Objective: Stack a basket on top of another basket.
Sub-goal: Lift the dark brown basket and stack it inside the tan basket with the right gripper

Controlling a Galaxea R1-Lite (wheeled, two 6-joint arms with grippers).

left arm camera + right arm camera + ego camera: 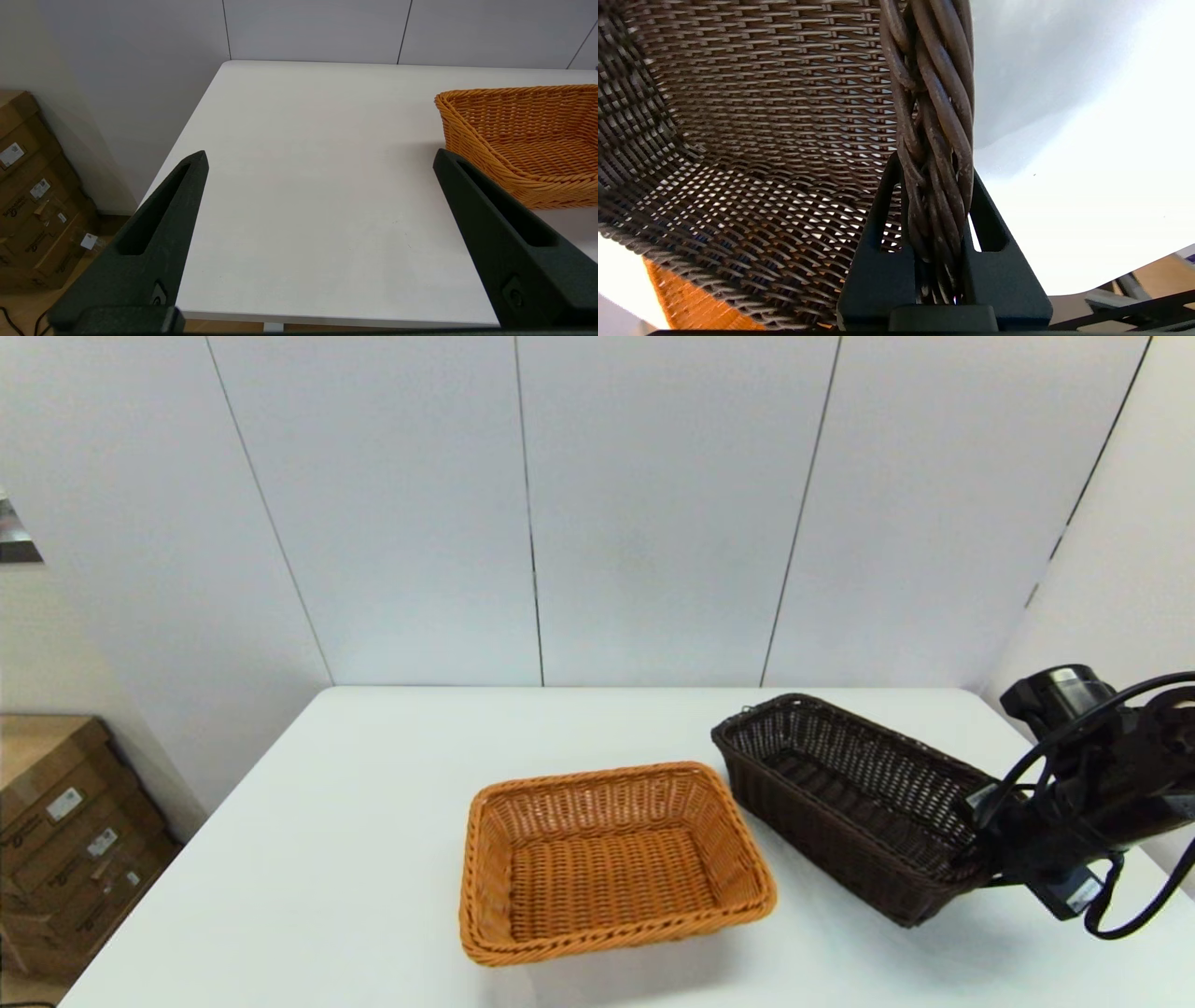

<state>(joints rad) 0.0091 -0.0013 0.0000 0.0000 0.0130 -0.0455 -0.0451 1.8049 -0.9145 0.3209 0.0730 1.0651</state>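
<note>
Dark basket point(854, 803) rim, clamped in right pincer point(936, 186)

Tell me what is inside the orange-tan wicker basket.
Nothing shows inside the orange-tan rectangular woven wicker basket: only its bare woven floor. Its near wall hides a strip of the floor behind it.

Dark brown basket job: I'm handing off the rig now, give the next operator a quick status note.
Right gripper: jaws shut on the braided rim of the dark brown rectangular woven wicker basket, at its near right end.
Left gripper: jaws open, holding nothing, at the table's left side.
Orange-tan rectangular woven wicker basket: on the white table, left of the dark one.
Done: grasp. Left: lift, carry left, set it in the orange-tan basket.
</note>
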